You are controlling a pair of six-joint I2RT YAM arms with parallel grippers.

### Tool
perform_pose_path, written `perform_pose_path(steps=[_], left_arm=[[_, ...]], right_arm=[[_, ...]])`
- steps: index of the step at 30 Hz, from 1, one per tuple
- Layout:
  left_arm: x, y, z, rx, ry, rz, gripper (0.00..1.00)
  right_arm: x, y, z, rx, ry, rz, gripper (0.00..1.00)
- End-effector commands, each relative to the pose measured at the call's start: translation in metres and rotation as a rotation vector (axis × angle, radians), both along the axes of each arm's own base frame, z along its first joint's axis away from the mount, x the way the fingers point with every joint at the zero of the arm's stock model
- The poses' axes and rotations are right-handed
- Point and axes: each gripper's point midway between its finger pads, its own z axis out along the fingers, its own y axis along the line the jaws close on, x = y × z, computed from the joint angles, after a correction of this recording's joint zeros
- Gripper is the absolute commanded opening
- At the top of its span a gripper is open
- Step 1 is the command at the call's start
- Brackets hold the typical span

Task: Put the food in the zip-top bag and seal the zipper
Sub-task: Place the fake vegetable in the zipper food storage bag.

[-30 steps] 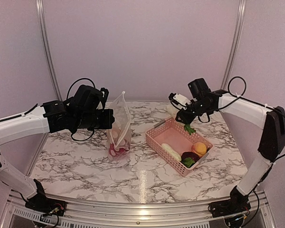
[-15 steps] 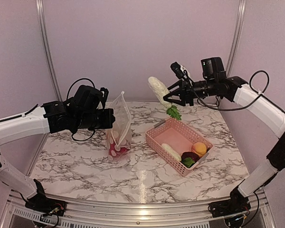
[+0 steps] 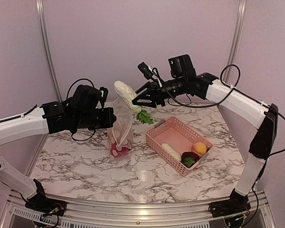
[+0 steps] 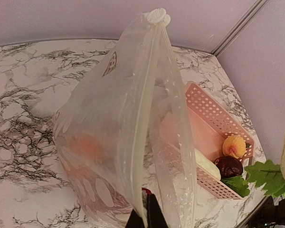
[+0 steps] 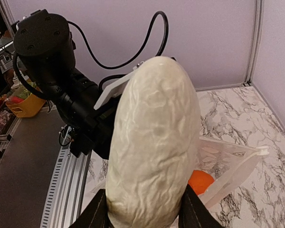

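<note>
The zip-top bag stands upright on the table with its mouth open at the top. Red and white food pieces lie at its bottom. My left gripper is shut on the bag's near rim; in the left wrist view it pinches the whitish zipper strip. My right gripper is shut on a white oblong vegetable with green leaves, held just above and right of the bag mouth. In the right wrist view the vegetable fills the frame, and an orange piece shows inside the bag.
The pink slotted basket sits right of the bag. It holds a white oblong piece, a peach-orange piece, a dark purple piece and a green leafy piece. Aluminium posts and walls close the back.
My right arm has lifted the white leafy vegetable out of the basket area and carried it left to the bag's mouth. The left arm and the bag have stayed still.
</note>
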Motion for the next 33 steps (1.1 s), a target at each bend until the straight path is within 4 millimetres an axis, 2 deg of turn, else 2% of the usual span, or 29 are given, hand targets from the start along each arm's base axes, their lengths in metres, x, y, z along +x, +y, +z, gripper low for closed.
perform_pose_path(steps=[1,4,10,17,19,24,27,33], left_arm=[[-0.004,-0.006,0.026,-0.110,-0.024,-0.019,0.00],[-0.007,-0.008,0.031,-0.158,-0.018,-0.022,0.00],[-0.012,-0.010,0.039,-0.245,-0.007,-0.020,0.00],[-0.014,-0.010,0.058,-0.333,-0.029,-0.018,0.00],[-0.014,-0.007,0.063,-0.349,-0.037,-0.005,0.00],[-0.018,0.007,0.076,-0.401,-0.063,0.026,0.00],[-0.021,0.013,0.079,-0.415,-0.070,0.036,0.00],[-0.023,0.027,0.074,-0.422,-0.082,0.085,0.00]], right_arm=[[0.008,0.019,0.028,0.089,0.073,0.009,0.28],[0.012,0.032,0.030,0.113,0.119,0.026,0.28],[0.007,0.054,0.039,0.143,0.100,0.067,0.29],[0.013,0.058,0.052,0.269,0.079,0.050,0.31],[0.019,0.062,0.043,0.261,0.073,0.037,0.31],[0.029,0.066,0.004,0.222,0.086,-0.001,0.33],[0.030,0.065,-0.009,0.209,0.101,-0.015,0.33],[0.036,0.061,-0.023,0.172,0.108,-0.087,0.34]])
